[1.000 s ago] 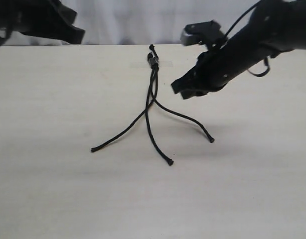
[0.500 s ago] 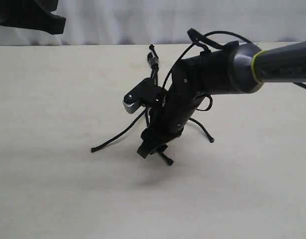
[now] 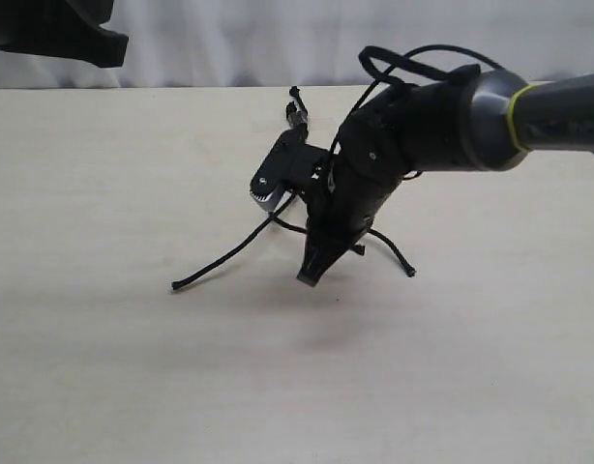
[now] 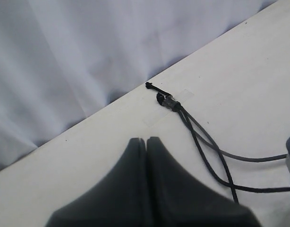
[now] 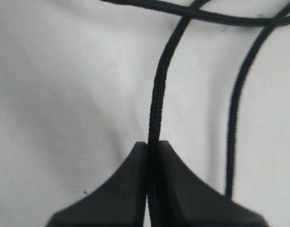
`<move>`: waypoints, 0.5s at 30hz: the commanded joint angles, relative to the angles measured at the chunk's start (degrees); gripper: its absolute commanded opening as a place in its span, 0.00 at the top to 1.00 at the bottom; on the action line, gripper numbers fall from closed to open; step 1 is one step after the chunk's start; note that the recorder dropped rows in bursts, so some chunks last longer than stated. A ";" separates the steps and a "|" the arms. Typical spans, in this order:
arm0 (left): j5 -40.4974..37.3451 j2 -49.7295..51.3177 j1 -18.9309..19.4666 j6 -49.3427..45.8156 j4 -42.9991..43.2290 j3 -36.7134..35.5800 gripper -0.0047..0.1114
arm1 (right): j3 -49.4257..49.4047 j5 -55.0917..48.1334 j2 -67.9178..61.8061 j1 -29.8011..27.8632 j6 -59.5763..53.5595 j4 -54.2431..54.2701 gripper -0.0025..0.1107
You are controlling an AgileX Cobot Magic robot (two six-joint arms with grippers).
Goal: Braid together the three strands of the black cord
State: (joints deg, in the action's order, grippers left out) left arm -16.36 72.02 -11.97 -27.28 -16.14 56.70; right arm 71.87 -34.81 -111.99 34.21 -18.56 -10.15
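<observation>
Running out from the right gripper (image 5: 152,145) — one black cord strand (image 5: 157,94) is clamped between its closed jaws.

Thin black cord (image 3: 297,116), three strands (image 3: 224,257) unbraided (one pinched), splayed

Close up, the thin black cord strand (image 5: 154,109) shows a tight woven sheath, matt, slightly rough. On the right gripper (image 5: 152,146), smooth matt black plastic. Under it the pale tabletop (image 3: 133,367): faint wood grain, matt. Behind, the white backdrop cloth (image 4: 64,56): soft, creased. Along the dark right arm casing (image 3: 442,126): smooth, a dull sheen.
</observation>
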 commanded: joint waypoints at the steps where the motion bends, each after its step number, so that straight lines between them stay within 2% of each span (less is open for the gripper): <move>1: 0.40 -0.19 0.21 0.33 -0.11 -0.11 0.96 | 0.10 0.75 1.86 -0.81 1.92 -9.75 0.94; 4: 0.40 -0.19 0.21 0.33 -0.11 -0.11 0.96 | 0.10 3.20 1.50 -2.46 1.92 -14.81 0.94; 15: 0.18 -0.19 0.21 0.33 0.01 -0.11 0.96 | 0.10 15.72 -6.17 -11.56 1.71 -15.18 0.94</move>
State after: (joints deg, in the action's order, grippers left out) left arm -16.59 72.02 -11.97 -27.28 -16.14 56.70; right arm 71.87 -21.37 -116.44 24.17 -17.03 -24.90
